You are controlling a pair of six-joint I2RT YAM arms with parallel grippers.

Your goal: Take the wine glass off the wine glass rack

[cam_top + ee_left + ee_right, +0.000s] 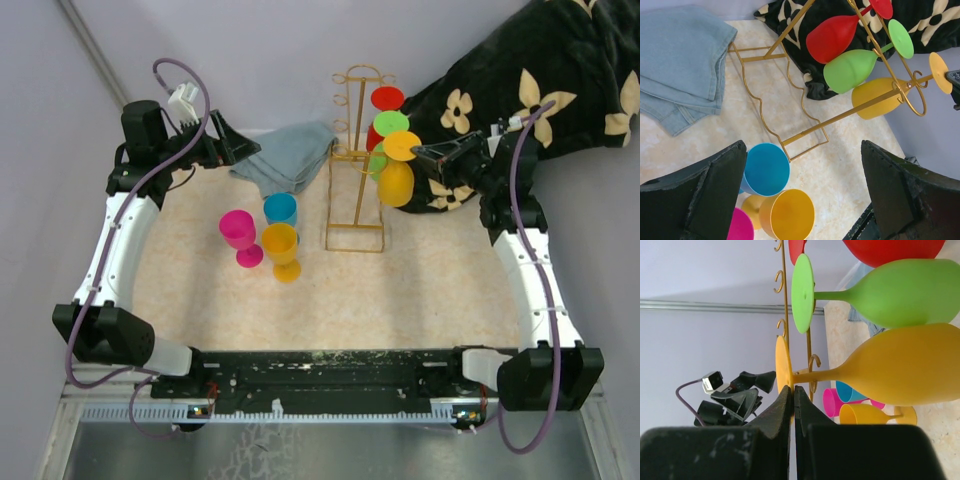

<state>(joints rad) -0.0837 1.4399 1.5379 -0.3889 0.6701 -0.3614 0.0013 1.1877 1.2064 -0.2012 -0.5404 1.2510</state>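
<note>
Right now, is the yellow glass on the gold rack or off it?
On. The yellow glass hangs bowl-down from the gold rack; the right gripper pinches its foot.

standing glasses (278,240) crowd left of the rack (354,249), black cloth (520,90) right; front open.

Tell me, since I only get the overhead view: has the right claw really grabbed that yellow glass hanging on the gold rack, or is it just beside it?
Observer: Grabbed. The right wrist view shows the right gripper pinched shut on the foot rim of the yellow wine glass.
Visitor: Is it off the rack?
Observer: No. In the left wrist view its stem lies in a curled hook of the wine glass rack.
Visitor: And the other claw?
Observer: The left gripper is wide open, nothing between its fingers.
</note>
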